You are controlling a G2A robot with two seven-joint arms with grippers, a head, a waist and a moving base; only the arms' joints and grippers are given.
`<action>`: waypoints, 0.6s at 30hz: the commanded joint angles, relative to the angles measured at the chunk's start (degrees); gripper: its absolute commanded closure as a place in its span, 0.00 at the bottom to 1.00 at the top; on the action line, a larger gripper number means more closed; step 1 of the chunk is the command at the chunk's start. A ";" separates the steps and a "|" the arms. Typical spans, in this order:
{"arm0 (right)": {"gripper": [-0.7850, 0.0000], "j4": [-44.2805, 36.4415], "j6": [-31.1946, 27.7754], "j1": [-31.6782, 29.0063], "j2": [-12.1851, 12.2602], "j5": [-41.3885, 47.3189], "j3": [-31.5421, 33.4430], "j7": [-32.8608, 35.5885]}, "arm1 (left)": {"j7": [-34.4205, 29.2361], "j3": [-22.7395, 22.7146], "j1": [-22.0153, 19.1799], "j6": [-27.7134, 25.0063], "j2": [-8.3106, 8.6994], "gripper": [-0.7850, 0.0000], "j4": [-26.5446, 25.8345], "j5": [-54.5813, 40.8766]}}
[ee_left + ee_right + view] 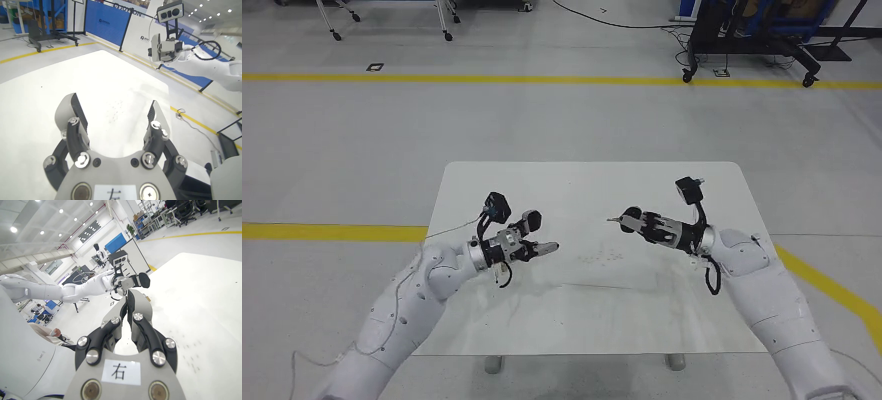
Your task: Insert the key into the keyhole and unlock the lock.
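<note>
Small brass item (148, 298), key or lock unclear, sits just beside the right gripper (128, 292) tip over the table (592, 180) middle, contact unclear, fingers pressed together; left gripper (113, 98) spread wide, empty, nearer the left edge.

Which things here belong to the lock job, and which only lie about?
Job: left gripper, open; right gripper, shut; brass piece at its tip, key or lock I cannot tell.
Lying about: table; black stand on the floor behind.
</note>
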 commanded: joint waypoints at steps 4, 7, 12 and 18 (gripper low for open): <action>1.00 -0.06 -0.36 -0.92 0.47 0.65 0.63 -0.48 | -10.78 -12.41 16.99 14.68 3.94 0.00 -22.59 10.03; 1.00 0.39 -0.61 -0.62 0.38 0.38 -0.24 -1.16 | -19.18 -18.35 25.56 23.63 5.15 0.00 -31.34 11.46; 1.00 1.97 -0.79 0.72 0.07 0.05 -2.08 -2.31 | -25.03 -21.73 29.43 28.58 5.54 0.04 -32.48 8.60; 1.00 3.56 -0.79 2.11 -0.18 0.44 -3.68 -3.11 | -30.30 -18.44 25.17 32.01 4.82 0.11 -27.32 4.57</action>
